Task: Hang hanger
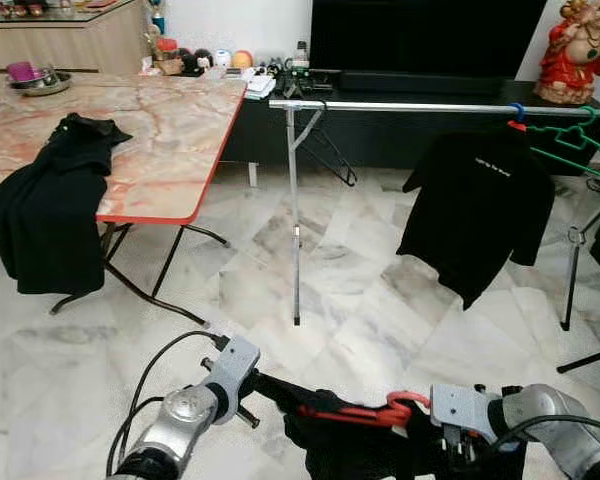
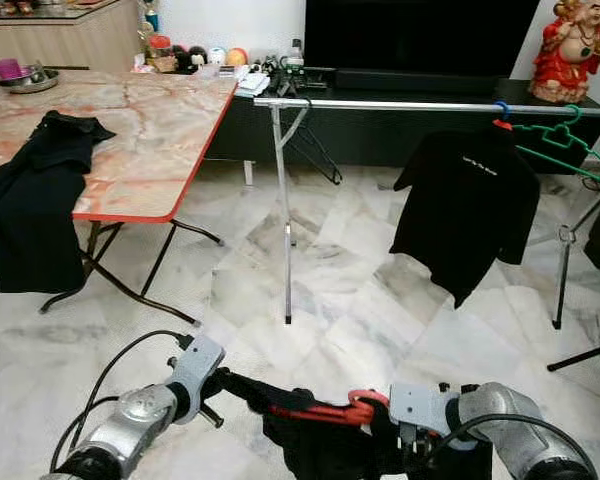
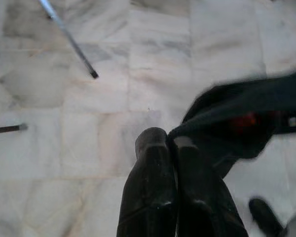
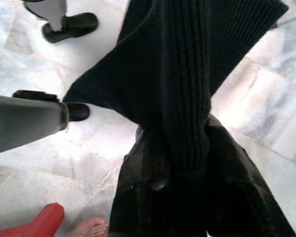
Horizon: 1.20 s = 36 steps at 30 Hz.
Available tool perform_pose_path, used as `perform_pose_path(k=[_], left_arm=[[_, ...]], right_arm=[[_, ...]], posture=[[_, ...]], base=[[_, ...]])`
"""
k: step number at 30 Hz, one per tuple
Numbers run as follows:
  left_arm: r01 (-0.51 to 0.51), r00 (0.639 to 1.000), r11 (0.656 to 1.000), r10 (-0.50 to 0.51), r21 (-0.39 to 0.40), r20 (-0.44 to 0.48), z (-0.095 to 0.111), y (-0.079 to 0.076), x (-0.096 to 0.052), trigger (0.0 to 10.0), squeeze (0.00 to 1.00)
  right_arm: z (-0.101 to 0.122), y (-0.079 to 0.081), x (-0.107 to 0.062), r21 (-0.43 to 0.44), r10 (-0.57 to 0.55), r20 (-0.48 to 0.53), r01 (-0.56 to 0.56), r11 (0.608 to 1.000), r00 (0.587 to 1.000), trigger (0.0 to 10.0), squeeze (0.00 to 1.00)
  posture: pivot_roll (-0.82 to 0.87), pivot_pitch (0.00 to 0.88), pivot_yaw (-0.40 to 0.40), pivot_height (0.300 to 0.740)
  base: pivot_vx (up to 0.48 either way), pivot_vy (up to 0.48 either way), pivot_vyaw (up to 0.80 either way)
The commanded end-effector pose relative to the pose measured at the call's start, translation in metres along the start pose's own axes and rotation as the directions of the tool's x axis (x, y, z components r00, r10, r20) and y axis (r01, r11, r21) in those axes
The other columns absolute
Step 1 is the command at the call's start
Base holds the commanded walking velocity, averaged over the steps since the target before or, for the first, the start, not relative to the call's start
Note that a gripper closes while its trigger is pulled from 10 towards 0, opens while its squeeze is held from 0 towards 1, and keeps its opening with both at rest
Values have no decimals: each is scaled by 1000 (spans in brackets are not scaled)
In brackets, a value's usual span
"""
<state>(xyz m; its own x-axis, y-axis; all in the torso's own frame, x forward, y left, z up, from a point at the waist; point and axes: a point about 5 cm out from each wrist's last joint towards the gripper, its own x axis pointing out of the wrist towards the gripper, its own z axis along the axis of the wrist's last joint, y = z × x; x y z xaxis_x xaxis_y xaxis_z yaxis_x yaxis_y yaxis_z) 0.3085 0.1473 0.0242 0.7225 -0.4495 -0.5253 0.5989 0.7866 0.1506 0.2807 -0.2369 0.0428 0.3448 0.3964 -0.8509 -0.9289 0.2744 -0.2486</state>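
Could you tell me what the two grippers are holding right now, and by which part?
Both hold a black garment on a red hanger. The left gripper pinches a corner of the cloth; the right gripper clamps a bunched fold of it.

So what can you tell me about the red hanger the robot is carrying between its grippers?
The red plastic hanger lies roughly level, low in front of the robot above the pale marble floor, with its looped hook end toward the right gripper. A black garment is draped on it and hides most of its bar. The left gripper pinches a fold of that garment at the other end, and the right gripper's fingers are wrapped in ribbed black fabric. It has not reached the silver metal rail.
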Motion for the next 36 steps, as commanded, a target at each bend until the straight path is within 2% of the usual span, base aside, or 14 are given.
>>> perform_pose_path(k=[1,5,10,12,16,17,19,20,24,25,26,28,30,36], left_arm=[[30,999,999,-28,37,-43,-8,-3,-2,0,0],[53,996,997,-48,63,-75,-14,-8,-3,0,0],[88,995,995,-87,37,-46,-8,-11,-4,0,0],[82,997,997,-81,-5,15,4,-3,-7,0,0],[64,997,998,-63,-17,38,9,5,-10,0,0],[75,997,997,-75,0,31,8,4,-10,2588,0],[83,996,996,-84,11,26,6,3,-10,2588,0],[97,995,995,-97,26,6,2,0,-10,10000,0],[95,995,995,-95,-2,-19,-8,-9,-9,10000,0],[90,996,995,-90,-36,-14,-11,-11,-9,10000,1000],[93,995,995,-94,-44,-20,-15,-13,-10,10000,1000],[93,995,995,-94,-44,-20,-15,-13,-10,10000,1000],[114,993,992,-116,-50,-35,-23,-16,-13,10000,1000],[141,989,988,-143,-65,-30,-28,-18,-14,10000,1000]], right_arm=[[1,-9,-5,13,-43,2,43,999,999,0,0],[7,-12,-4,43,-57,50,55,998,997,0,0],[5,-9,-1,34,-37,29,36,999,999,0,0],[1,-2,2,33,-11,13,10,999,1000,0,0],[6,-3,4,40,-26,42,24,999,999,0,0],[11,-6,3,29,-25,62,23,999,998,0,0],[15,-8,2,20,-24,75,23,1000,997,0,0],[23,-14,0,11,-37,106,36,999,994,0,0],[46,-29,-12,-27,-65,185,71,997,981,0,0],[56,-35,-22,-64,-51,226,67,996,973,0,0],[66,-40,-32,-81,-41,274,65,995,961,0,0],[66,-40,-32,-81,-41,274,65,995,961,0,0],[86,-48,-52,-114,-21,367,67,991,930,0,0],[104,-52,-71,-163,20,440,58,985,898,0,0]], posture=[[103,83,-38,740],[102,83,-38,740],[99,83,-40,740],[107,83,-40,740],[112,81,-37,740],[110,79,-36,740],[110,79,-36,740],[107,78,-35,740],[99,77,-38,740],[100,77,-38,740],[97,76,-40,740],[97,76,-40,740],[90,74,-41,740],[84,67,-43,740]], base=[[0,0,0],[0,0,0],[0,0,0],[0,0,0],[0,0,0],[0,0,0],[0,0,0],[0,0,0],[0,0,0],[0,0,0],[0,0,0],[0,0,0],[0,0,0],[0,0,0]])
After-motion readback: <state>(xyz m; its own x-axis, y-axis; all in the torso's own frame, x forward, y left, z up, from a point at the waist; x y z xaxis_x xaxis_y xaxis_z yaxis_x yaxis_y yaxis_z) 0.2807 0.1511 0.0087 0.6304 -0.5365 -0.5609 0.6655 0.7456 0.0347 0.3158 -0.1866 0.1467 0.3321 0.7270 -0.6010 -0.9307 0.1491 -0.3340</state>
